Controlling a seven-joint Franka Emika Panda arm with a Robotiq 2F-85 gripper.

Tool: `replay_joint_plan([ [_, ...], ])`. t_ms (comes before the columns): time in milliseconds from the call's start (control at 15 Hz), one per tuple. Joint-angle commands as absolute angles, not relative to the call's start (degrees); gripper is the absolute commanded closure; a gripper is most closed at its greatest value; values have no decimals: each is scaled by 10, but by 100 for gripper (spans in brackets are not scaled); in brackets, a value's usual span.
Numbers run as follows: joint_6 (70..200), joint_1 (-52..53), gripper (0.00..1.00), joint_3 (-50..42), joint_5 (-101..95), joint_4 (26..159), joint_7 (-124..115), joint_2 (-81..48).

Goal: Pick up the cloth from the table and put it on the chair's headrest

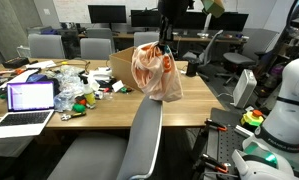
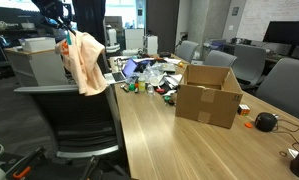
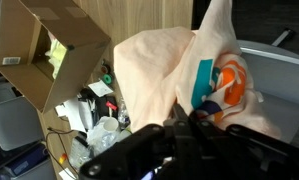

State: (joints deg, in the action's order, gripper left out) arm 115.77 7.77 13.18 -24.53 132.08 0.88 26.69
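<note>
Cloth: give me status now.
Gripper shut on cloth, hanging clear of table. Chair's headrest just below it. Nothing between; cardboard box off to the side.

Cream-orange cloth [image 1: 156,72] hangs bunched over grey chair's headrest [image 1: 149,110]

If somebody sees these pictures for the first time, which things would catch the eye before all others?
The patterned cloth stands out most: it hangs in the air from the fingers, close by the grey chair's headrest. On the table an open cardboard box stands alone, and further along lie colourful clutter and an open laptop.
</note>
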Motion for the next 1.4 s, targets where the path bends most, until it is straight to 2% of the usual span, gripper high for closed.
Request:
replay_joint_plan([
  [0,1136,84,99,138,-253,1296,18,260],
  [467,1129,86,98,143,-261,1291,22,257],
  [533,1127,85,71,144,-264,1291,22,256],
  [600,1124,85,71,145,-269,1291,20,256],
  [1200,1119,85,4,142,-286,1291,23,256],
  [1333,1113,83,0,140,-285,1289,22,256],
])
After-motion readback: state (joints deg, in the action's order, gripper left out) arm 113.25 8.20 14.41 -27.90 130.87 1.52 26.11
